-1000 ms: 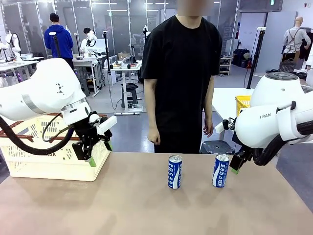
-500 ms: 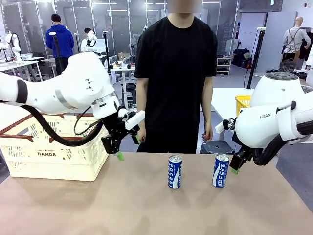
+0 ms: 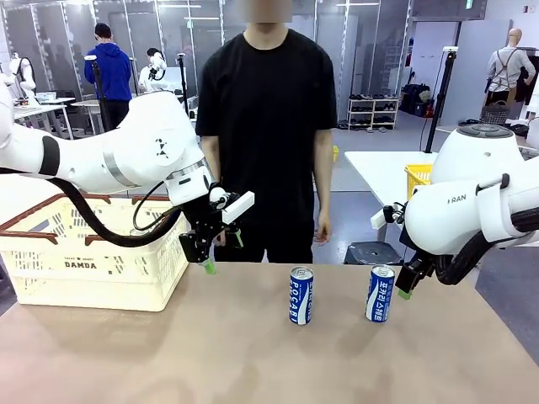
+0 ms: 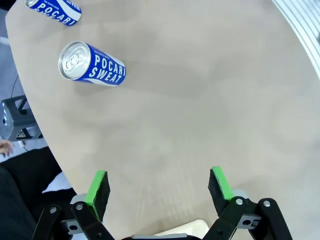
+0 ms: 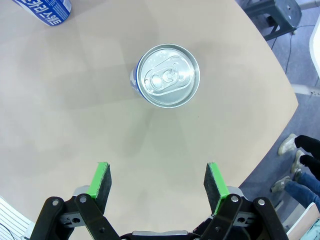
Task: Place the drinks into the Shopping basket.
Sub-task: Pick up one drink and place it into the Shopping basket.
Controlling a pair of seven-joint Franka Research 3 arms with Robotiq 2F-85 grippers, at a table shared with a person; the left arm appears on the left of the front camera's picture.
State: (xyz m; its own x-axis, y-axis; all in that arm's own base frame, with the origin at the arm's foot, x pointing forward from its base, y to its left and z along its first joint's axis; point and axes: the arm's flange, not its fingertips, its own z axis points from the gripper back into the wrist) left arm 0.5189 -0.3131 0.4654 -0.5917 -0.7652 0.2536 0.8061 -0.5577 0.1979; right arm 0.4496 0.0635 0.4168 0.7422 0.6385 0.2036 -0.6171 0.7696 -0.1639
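Risk: right hand (image 5: 156,172), wide and empty, hangs beside an upright can (image 5: 167,76); a skewed approach could topple it. Left hand (image 3: 223,252), likewise wide, empty, near the Shopping basket (image 3: 101,288).

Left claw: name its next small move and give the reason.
Probably carry the left claw toward the nearer blue-and-white can and lower it around that can. The claw is open and empty, hovering above the far edge of the table, between the Shopping basket and that upright can. The right claw, also open, hangs close by the other can.
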